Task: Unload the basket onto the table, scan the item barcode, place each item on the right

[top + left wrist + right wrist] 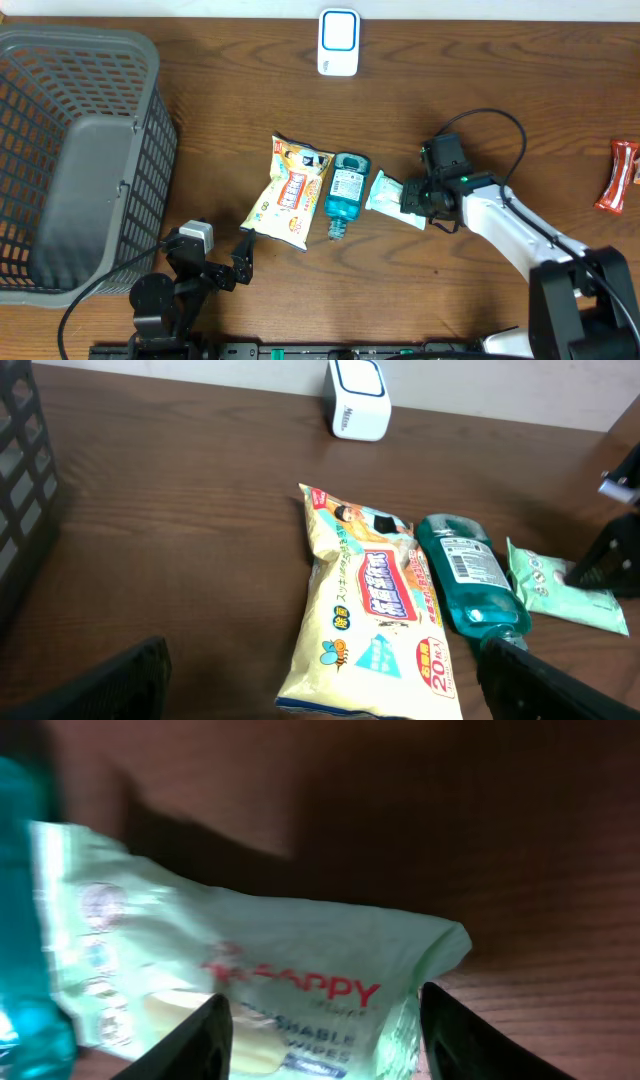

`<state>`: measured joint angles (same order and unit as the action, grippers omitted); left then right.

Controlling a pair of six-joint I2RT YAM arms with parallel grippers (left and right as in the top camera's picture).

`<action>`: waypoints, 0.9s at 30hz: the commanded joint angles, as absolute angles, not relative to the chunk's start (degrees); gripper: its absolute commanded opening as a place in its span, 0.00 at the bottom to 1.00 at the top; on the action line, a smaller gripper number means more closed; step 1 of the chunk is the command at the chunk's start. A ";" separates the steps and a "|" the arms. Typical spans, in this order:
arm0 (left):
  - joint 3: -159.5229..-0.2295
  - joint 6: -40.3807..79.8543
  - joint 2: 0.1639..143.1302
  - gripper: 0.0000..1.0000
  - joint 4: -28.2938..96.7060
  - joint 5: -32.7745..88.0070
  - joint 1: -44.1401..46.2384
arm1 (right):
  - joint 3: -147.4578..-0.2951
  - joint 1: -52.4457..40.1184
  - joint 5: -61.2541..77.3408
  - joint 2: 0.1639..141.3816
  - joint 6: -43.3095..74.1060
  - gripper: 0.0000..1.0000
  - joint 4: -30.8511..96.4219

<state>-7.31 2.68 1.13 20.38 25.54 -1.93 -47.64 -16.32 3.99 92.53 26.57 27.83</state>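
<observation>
A pale green wipes pack (388, 193) lies flat on the table, right of a teal bottle (347, 190) and a yellow snack bag (290, 190). My right gripper (413, 203) is down at the pack's right end. In the right wrist view its fingers (212, 1030) stand open, the left over the pack's face and the right at its right end, with no squeeze visible. The white scanner (338, 42) stands at the far edge. My left gripper (215, 258) rests open near the front edge, short of the bag (370, 610). No barcode shows on the pack.
A grey mesh basket (80, 150) fills the left side. A red packet (620, 175) lies at the far right edge. The bottle's white label (468, 565) faces up and carries a barcode. Bare wood lies between the items and the scanner (359, 400).
</observation>
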 commanded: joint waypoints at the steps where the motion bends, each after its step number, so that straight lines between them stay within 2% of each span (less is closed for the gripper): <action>1: -6.48 1.74 0.99 0.98 21.37 25.45 -2.07 | -46.61 -16.49 3.18 95.88 28.40 0.44 28.05; 2: -6.48 1.74 0.99 0.98 21.37 25.47 -2.07 | -46.61 -16.49 3.16 96.77 28.73 0.38 28.08; 5: -6.48 1.74 0.99 0.98 21.37 25.47 -2.07 | -46.61 -16.49 3.40 98.21 28.75 0.11 28.10; 7: -6.48 1.74 0.99 0.98 21.37 25.47 -2.07 | -46.74 -16.45 3.44 97.97 29.89 0.01 28.16; 11: -6.48 1.74 0.99 0.98 21.37 25.47 -2.07 | -51.33 -14.13 12.36 95.90 32.10 0.01 33.87; 14: -6.48 1.74 0.99 0.98 21.37 25.47 -2.07 | -57.01 -10.87 20.47 94.52 35.57 0.01 43.72; 22: -6.48 1.74 0.99 0.98 21.37 25.47 -2.07 | -65.56 -1.43 55.96 93.25 40.99 0.02 63.92; 27: -6.48 1.74 0.99 0.98 21.37 25.47 -2.07 | -65.52 0.45 58.65 93.27 51.11 0.02 77.62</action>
